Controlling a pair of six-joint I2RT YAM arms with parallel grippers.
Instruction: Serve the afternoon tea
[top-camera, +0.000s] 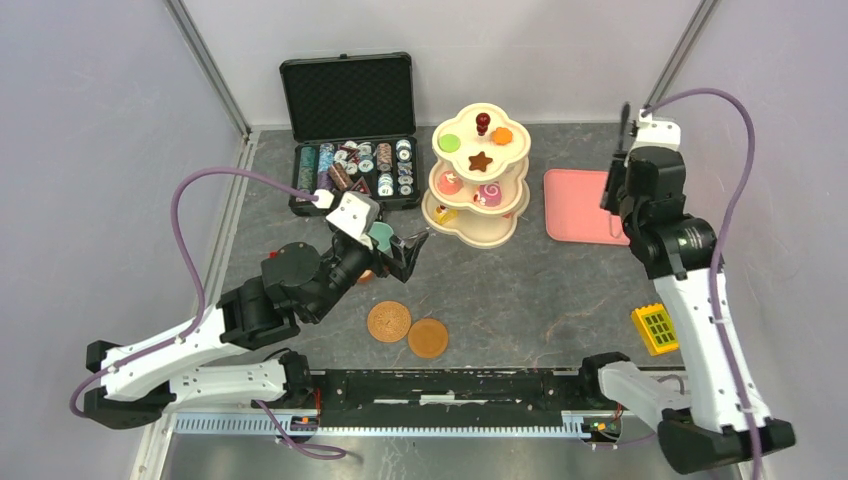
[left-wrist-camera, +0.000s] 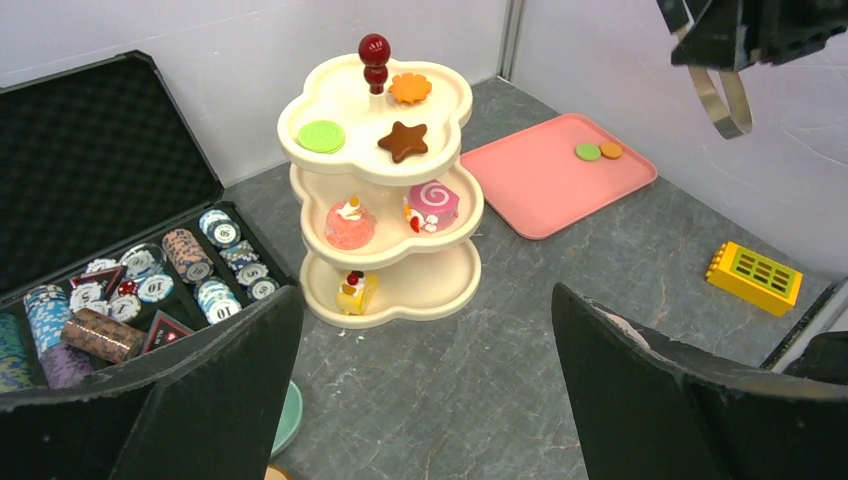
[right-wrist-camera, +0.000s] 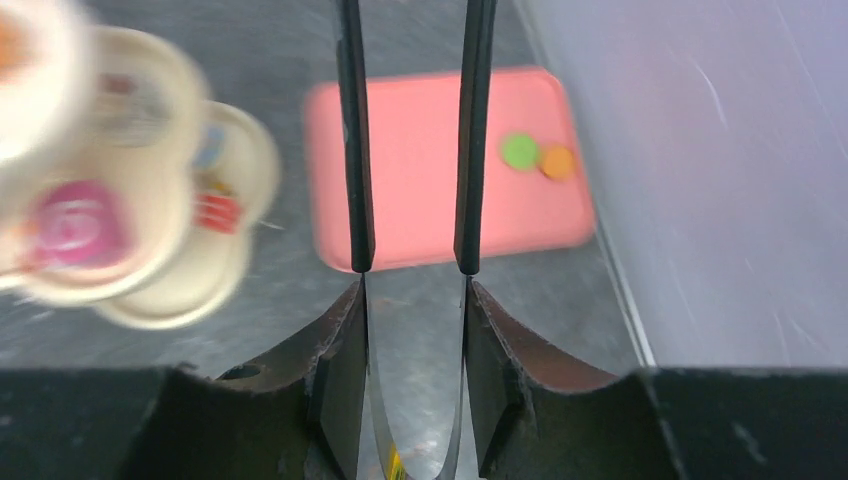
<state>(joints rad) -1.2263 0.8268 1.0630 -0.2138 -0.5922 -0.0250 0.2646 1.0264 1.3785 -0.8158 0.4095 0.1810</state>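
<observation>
**Tea stand stocked, right claw holding tongs**

Cream three-tier stand (left-wrist-camera: 345, 95) sits at the back of the grey table (top-camera: 520, 290), each tier a scalloped flower shape, with a glossy red knob (left-wrist-camera: 374, 48) on top. The top tier carries a green disc (left-wrist-camera: 320, 136), a brown star biscuit (left-wrist-camera: 404, 141) and an orange flower biscuit (left-wrist-camera: 410, 88). On the middle tier are a pink cake (left-wrist-camera: 350, 224) and a pink swirl roll (left-wrist-camera: 432, 205). A yellow slice (left-wrist-camera: 357, 292) lies on the bottom tier.

Just right of the stand lies a pink tray (left-wrist-camera: 540, 180) holding a second green disc (left-wrist-camera: 588, 151) and an orange disc (left-wrist-camera: 610, 150), which touch each other. Two round brown saucers (top-camera: 389, 321) lie close together in front of the stand, toward the arms. The teal cup (top-camera: 381, 236) is front-left of the stand, partly hidden under the left gripper (top-camera: 413, 255).

That claw is spread as wide as it goes and faces the stand with nothing between its fingers. The right gripper (right-wrist-camera: 410, 270) hangs above the tray to the right of the stand. Its thin fingers are parallel with a narrow gap between them, and they hold a pair of tongs.

An open chip case (top-camera: 350, 150) stands to the left of the stand.
</observation>
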